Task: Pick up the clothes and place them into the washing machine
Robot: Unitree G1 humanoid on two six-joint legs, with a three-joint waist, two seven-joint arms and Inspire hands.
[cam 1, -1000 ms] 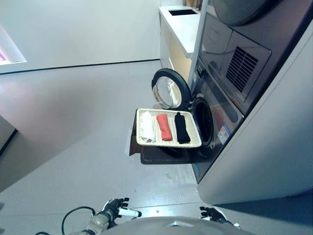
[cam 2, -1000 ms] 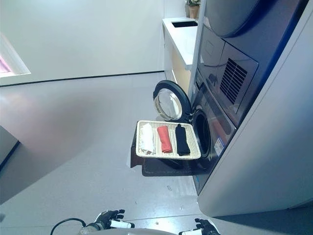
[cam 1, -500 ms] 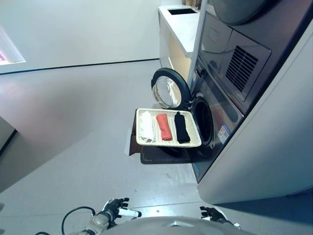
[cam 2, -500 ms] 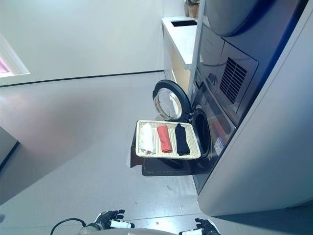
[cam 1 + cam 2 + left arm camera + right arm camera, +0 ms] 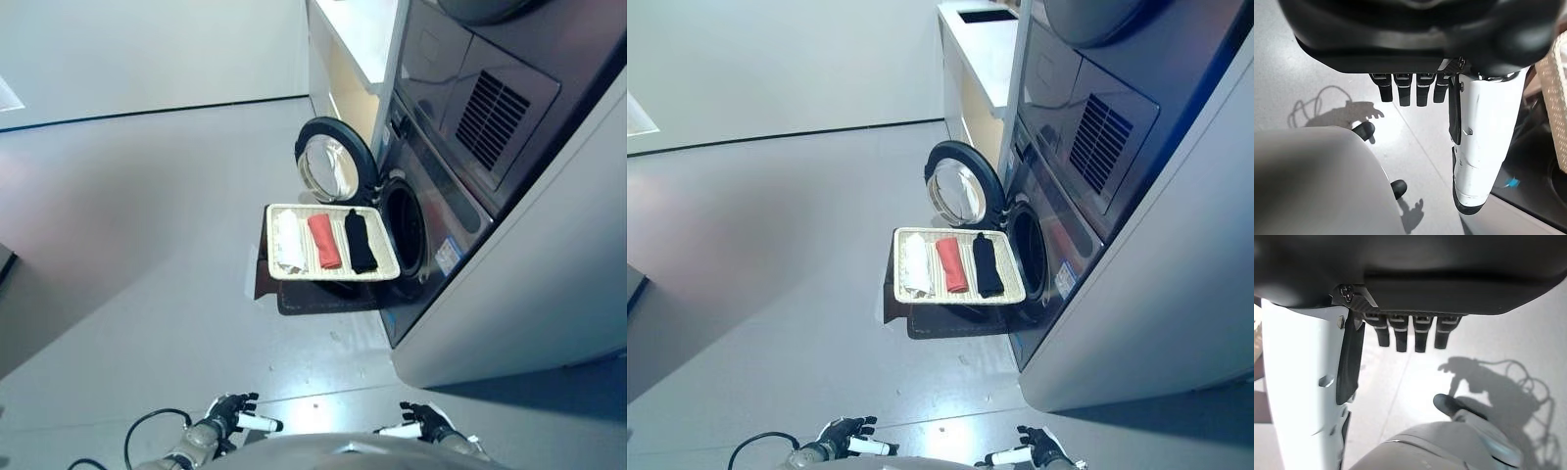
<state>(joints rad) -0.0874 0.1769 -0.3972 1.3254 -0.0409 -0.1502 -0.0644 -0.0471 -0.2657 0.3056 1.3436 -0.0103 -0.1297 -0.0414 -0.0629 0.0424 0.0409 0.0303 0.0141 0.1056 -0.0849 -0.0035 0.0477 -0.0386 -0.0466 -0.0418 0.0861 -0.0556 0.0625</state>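
- the left hand hung low at the bottom edge of the frame, left of centre, its fingers straight and relaxed, its white-covered thumb standing apart; it held and touched nothing.
- the right hand sat at the bottom edge, right of centre, its fingers likewise loose and spread, empty, with only grey floor past them.
- both hands were well apart from the clothes, with bare floor between.
- the clothes lay near the frame's centre in a pale woven tray: a white cloth on the left, a red cloth in the middle, a black cloth on the right, side by side, each folded long.
- the tray rested on a dark stand just in front of the washing machine.
- the machine's round door stood swung open above the tray, and the dark drum opening showed just right of the tray.
- a white counter ran along the upper part of the frame, beside the machine.
- the tray stood directly before the drum opening, partly across its mouth.
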